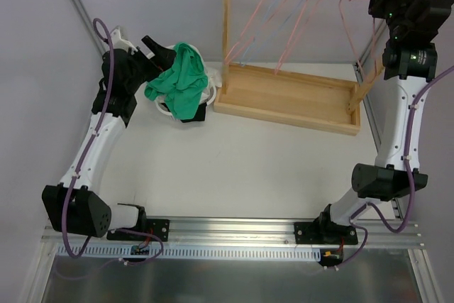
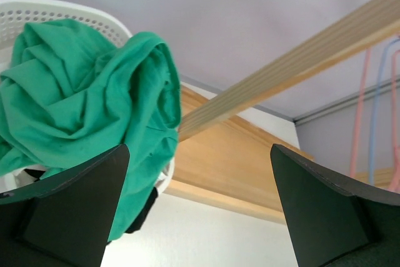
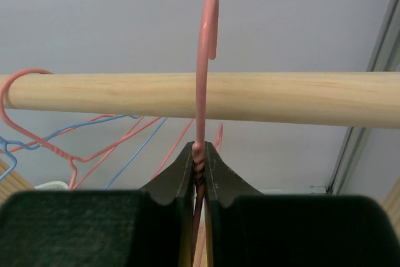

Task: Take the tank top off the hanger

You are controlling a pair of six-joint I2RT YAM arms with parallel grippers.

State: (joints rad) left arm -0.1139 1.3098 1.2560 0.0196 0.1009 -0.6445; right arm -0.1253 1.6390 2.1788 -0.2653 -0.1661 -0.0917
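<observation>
While my right gripper (image 3: 200, 154) is closed tight on the twisted neck of a pink hanger (image 3: 206, 60), the hook of that hanger stands up in front of the wooden rod (image 3: 281, 98), its tip above the rod. No cloth shows on the hanger in the right wrist view.

Pale print on the black housing of the right arm (image 1: 418, 58) is too small for me to read from the top camera.

The tank top (image 1: 181, 79) is green and lies bunched on a white basket (image 1: 162, 109) at the far left of the table, just left of the wooden rack base (image 1: 291, 97). It spills over the basket's rim at the front. That puts it well apart from the right gripper, which is up at the far right by the rod.

My left gripper (image 2: 200, 148) is wide open and holds nothing. In its wrist view the tank top fills the space just past the finger (image 2: 75, 211) at the left of the picture and hangs down behind that tip; I cannot tell whether cloth and finger touch. The other finger is well clear of it.

More pink and blue hangers (image 1: 284, 12) hang on the rod.
</observation>
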